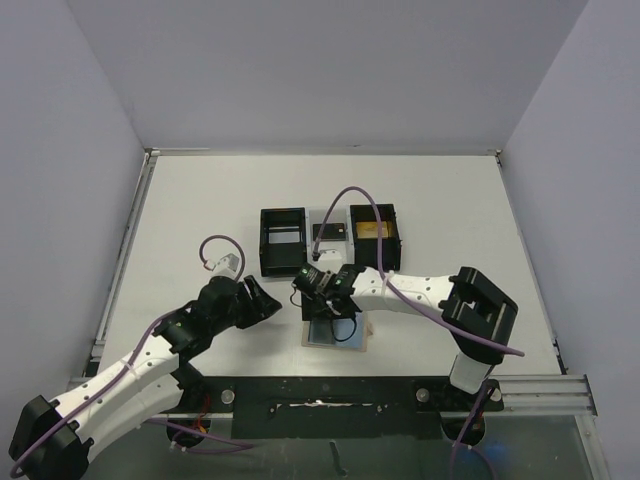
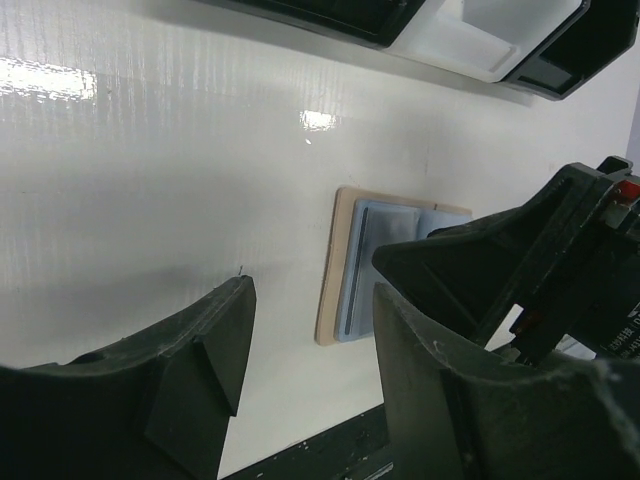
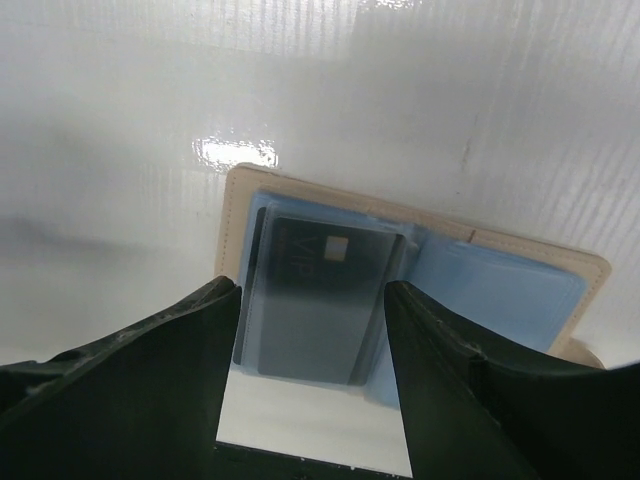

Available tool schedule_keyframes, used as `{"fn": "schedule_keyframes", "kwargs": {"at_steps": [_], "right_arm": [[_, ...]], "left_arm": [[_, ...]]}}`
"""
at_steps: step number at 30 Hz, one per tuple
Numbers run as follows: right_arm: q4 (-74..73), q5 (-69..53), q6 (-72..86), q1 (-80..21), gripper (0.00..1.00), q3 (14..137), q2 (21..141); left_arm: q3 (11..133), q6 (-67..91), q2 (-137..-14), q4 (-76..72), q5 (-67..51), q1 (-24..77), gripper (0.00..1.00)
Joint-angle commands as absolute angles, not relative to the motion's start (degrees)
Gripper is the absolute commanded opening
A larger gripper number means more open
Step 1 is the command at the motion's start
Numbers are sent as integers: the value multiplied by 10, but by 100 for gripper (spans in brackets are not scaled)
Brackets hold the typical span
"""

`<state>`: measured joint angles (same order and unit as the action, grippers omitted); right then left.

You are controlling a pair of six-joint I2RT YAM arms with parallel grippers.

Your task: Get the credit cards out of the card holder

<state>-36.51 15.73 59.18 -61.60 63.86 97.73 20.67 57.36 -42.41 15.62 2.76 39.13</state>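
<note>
- Top external view: the left gripper (image 1: 272,303) hovers above the white table (image 1: 200,220), left of the task's thing and apart from it.
- Left wrist view: its two black fingers (image 2: 200,370) are spread, with bare table and part of the card holder showing between them.
- The card holder, a small flat tan wallet with two blue-grey panels inside (image 1: 318,335), lies opened out flat on the table near the front edge, between the two arms' bases. In the left wrist view it sits just beyond the left gripper's fingertips, partly hidden behind one finger.
- A dark rectangular card with a small pale chip mark (image 3: 315,300) lies on the holder's left panel, its near end lying within that panel's edge. The right panel shows only its blue-grey sleeve.
- The right gripper (image 1: 328,303) hangs directly over the holder, pointing down at it.
- Right wrist view: its black fingers (image 3: 150,380) stand apart, one on each side of the dark card. I cannot tell whether they pinch the card's long edges or merely straddle it.
- Farther back, a row of three trays, the outer two black and the middle one white, sits well apart from the holder. Its right tray holds a yellow-gold flat piece (image 1: 372,231).
</note>
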Motion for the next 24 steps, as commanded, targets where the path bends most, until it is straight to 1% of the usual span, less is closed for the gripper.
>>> {"fn": "schedule_keyframes", "kwargs": {"at_steps": [1, 8, 14, 19, 24], "right_arm": [[-362, 159, 584, -619, 61, 670, 990], [-381, 166, 591, -619, 63, 674, 1018], [-368, 152, 597, -616, 64, 652, 1030], [-341, 137, 599, -609, 58, 624, 1015], [-296, 118, 597, -601, 54, 590, 984]], "left_arm": [[230, 570, -420, 153, 35, 387, 50], [229, 567, -427, 148, 29, 384, 50], [226, 569, -425, 144, 26, 383, 50], [226, 569, -430, 139, 21, 382, 50], [224, 563, -438, 113, 0, 383, 50]]}}
